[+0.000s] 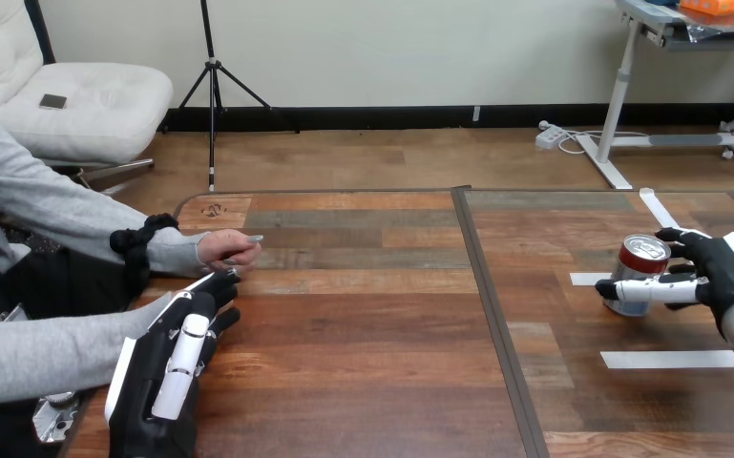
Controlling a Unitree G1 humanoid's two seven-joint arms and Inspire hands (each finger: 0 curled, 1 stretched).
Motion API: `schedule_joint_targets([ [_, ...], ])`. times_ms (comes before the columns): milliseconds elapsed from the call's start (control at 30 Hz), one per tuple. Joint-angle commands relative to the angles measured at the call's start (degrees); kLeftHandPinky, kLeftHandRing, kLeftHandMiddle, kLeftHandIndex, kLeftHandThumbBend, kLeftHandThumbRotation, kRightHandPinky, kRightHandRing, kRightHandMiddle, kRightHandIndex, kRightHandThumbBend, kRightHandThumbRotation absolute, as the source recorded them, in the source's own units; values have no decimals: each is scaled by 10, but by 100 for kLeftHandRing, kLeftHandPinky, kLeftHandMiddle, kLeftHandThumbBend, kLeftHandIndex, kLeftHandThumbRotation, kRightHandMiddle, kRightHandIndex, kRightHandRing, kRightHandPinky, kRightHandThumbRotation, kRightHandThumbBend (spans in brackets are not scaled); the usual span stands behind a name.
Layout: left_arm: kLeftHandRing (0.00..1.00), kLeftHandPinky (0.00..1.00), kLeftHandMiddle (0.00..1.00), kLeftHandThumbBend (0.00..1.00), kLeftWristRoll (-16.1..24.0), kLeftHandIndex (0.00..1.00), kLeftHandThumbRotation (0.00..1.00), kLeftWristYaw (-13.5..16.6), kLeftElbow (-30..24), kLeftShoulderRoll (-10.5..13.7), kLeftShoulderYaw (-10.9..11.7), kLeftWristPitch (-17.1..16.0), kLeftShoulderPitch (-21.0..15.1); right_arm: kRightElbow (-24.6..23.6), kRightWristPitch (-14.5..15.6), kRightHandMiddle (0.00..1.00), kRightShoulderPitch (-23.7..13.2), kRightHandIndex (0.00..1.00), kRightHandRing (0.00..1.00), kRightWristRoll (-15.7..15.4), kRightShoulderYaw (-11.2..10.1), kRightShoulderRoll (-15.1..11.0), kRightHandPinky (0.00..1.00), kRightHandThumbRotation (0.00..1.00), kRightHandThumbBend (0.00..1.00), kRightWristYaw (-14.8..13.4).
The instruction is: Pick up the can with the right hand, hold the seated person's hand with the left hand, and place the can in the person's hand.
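A red and silver can [639, 265] stands upright on the table's right part. My right hand [728, 274] is open around it, thumb across its front and fingers curled behind. At the left edge of the table the person's hand [227, 248] rests with its fingers loosely bent. My left hand [165, 374] is held above the table just in front of it, thumb side up and fingers straight, fingertips close to the person's hand but with no grip on it. A second grey sleeve [38, 355] runs in beside my left hand, and its hand is hidden.
White tape strips [668, 359] lie on the table around the can. A dark seam [496, 315] divides the two wooden tabletops. The table's rounded left corner [191, 202] is near the person.
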Motion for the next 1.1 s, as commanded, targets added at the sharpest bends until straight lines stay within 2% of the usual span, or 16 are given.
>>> schedule_joint_targets([
  [0, 89, 86, 86, 54, -8, 73, 76, -6, -13, 4, 4, -5, -29, -3, -9, 91, -29, 87, 90, -2, 4, 10, 80, 12, 100, -13],
  [133, 89, 86, 86, 54, -6, 73, 76, -6, -10, 5, 4, -11, -30, -3, -5, 90, -30, 86, 89, -10, 11, 11, 80, 13, 100, -17],
  [500, 89, 85, 86, 54, -5, 72, 76, -2, -14, 3, 4, -6, -28, -2, -7, 86, -31, 84, 83, -11, 8, 14, 61, 14, 100, -14],
  [633, 89, 85, 85, 53, -4, 72, 76, 1, -15, 3, 3, -7, -28, -1, -5, 86, -33, 84, 82, -15, 12, 15, 57, 14, 100, -17],
  [933, 89, 85, 85, 53, -11, 72, 75, -9, -6, 1, 5, -13, -32, 0, 11, 90, -38, 86, 88, -34, 28, 19, 67, 17, 100, -28],
  [1033, 89, 85, 85, 53, -12, 72, 75, -11, -2, 2, 6, -17, -34, -1, 11, 90, -39, 86, 87, -33, 28, 20, 68, 18, 100, -29],
  [1067, 88, 85, 85, 55, -11, 72, 74, -10, -1, 2, 7, -18, -34, -1, 10, 86, -39, 86, 83, -32, 27, 20, 62, 18, 100, -29],
])
